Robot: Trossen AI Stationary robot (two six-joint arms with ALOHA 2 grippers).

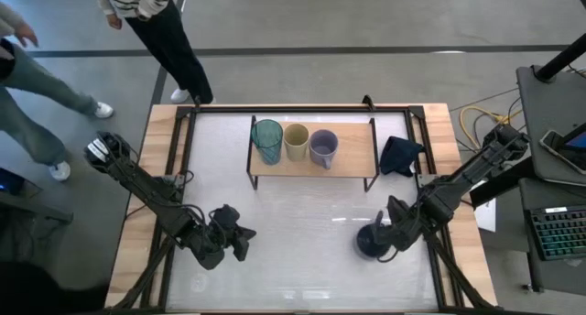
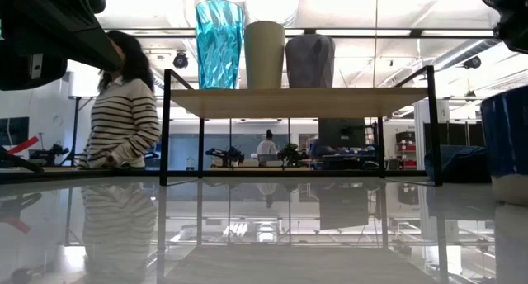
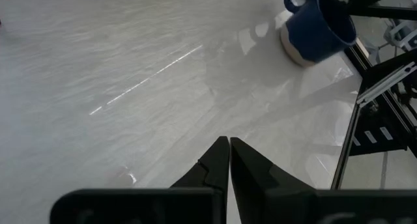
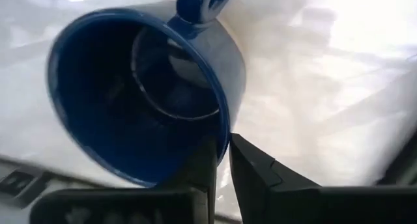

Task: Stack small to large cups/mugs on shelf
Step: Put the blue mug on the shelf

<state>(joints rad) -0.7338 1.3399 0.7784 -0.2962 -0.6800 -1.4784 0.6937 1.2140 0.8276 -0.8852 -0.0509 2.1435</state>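
The dark blue mug (image 1: 369, 244) stands on the white table near the right front, mouth up; it also shows in the left wrist view (image 3: 319, 25) and at the low view's right edge (image 2: 505, 139). My right gripper (image 4: 223, 142) is shut on its wall. The teal tumbler (image 1: 267, 139), cream cup (image 1: 296, 141) and grey-lavender cup (image 1: 323, 147) stand in a row on the wooden shelf (image 1: 352, 159) at the table's far middle. My left gripper (image 3: 229, 146) is shut and empty over the table's left front (image 1: 233, 237). My right gripper holds the mug's wall at the rim (image 4: 225, 123), about a quarter turn round from the handle (image 4: 195, 2). One finger (image 4: 205, 165) is inside the mug and one (image 4: 254, 168) outside. The fingers come from above, slanting down from the table's right. The mug's pale base (image 2: 511, 189) looks to be on the table.
A dark navy cloth (image 1: 400, 155) lies right of the shelf. The shelf board has bare room right of the grey-lavender cup. A person in a striped top (image 1: 156, 22) stands beyond the table's far edge. Black frame bars (image 1: 179, 141) run along the table's sides.
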